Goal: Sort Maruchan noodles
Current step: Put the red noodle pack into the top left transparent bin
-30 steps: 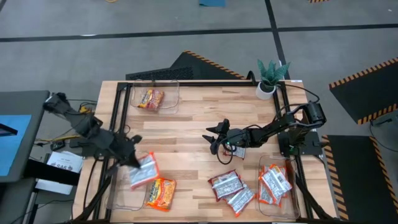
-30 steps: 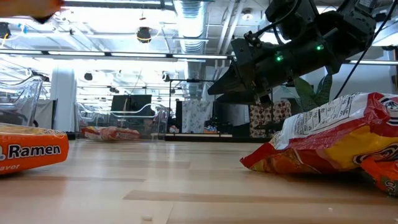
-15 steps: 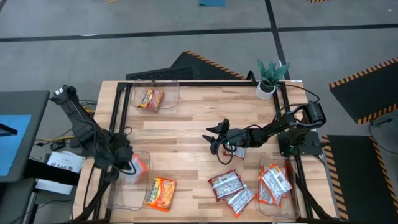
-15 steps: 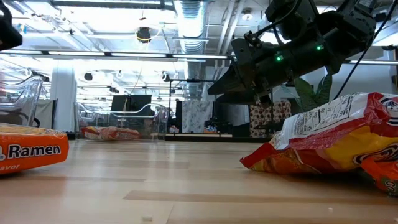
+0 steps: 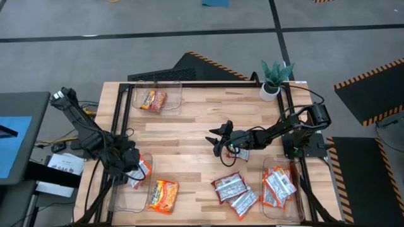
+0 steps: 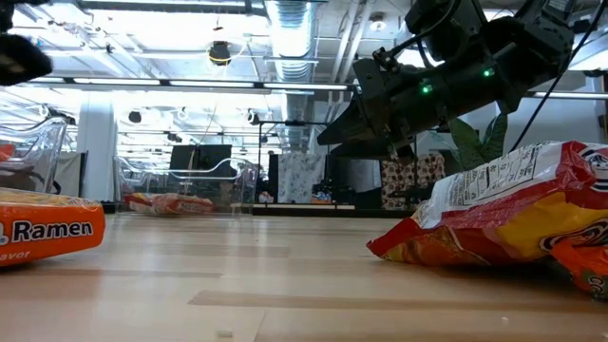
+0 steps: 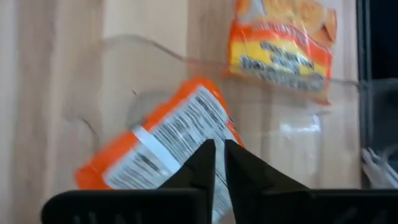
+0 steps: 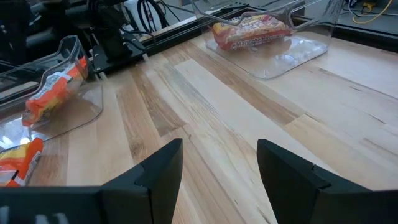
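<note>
The left gripper (image 7: 216, 163), fingers pressed together, hovers over a light, crinkly, slippery noodle packet (image 7: 158, 149) in the worktop's front-left bin (image 5: 120, 197), best pinched by an edge.

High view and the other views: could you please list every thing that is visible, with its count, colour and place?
table: 1, light wood.
clear bins: 3, at the high view's top left, bottom left and bottom right.
orange packets: 2; one in the top-left bin, one on the table beside the bottom-left bin.
packet below the left gripper: 1, orange and white, inside the bottom-left bin.
silver-white packets: about three on the table, several more in the bottom-right bin.
potted plant: 1, green, white pot, table's top-right corner.
left gripper: nearly shut, empty, above the bottom-left bin.
right gripper: open, above the table's middle.
</note>
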{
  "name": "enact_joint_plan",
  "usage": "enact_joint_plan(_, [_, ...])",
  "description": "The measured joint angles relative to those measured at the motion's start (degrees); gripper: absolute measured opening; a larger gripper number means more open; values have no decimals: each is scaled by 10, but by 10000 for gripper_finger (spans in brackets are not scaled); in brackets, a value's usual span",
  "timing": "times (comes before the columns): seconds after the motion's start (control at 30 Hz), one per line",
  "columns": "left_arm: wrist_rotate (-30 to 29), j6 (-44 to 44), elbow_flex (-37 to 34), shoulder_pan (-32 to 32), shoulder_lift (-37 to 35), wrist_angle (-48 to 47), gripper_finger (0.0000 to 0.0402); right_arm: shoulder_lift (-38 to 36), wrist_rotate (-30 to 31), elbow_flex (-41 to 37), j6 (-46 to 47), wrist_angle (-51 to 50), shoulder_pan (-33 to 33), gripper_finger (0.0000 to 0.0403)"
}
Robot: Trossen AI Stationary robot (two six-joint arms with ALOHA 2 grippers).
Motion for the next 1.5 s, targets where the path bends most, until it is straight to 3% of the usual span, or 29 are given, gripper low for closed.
enact_joint_plan(0.27, [-142,211,48,97,-21,30,110,0,0,0,0,4,-18,228])
enact_joint_plan(0.4, [-166,332,31,180,-39,110,153,0,0,0,1,16,-18,228])
enact_joint_plan(0.5, [-121,414,-4,253,-45,212,177,0,0,0,0,20,-18,228])
enact_joint_plan(0.6, [-20,475,-57,331,-47,346,188,0,0,0,-2,20,-18,228])
enact_joint_plan(0.7, [93,499,-127,403,-42,482,189,0,0,0,-4,20,-21,228])
enact_joint_plan(0.8, [164,499,-190,456,-39,583,188,-13,0,3,-4,6,-21,228])
enact_joint_plan(0.9, [186,484,-237,482,-40,656,188,-48,1,33,30,-117,-19,228])
enact_joint_plan(1.07, [176,452,-261,484,-48,684,188,-88,6,147,189,-547,-6,228])
enact_joint_plan(1.13, [176,449,-263,481,-50,684,188,-84,18,185,251,-676,8,228])
enact_joint_plan(1.27, [176,449,-263,476,-56,695,188,-83,21,226,379,-836,35,228])
enact_joint_plan(1.4, [178,445,-262,475,-63,694,188,-85,65,229,524,-949,65,228])
enact_joint_plan(1.5, [178,439,-262,475,-66,692,188,-77,65,228,613,-1007,80,228])
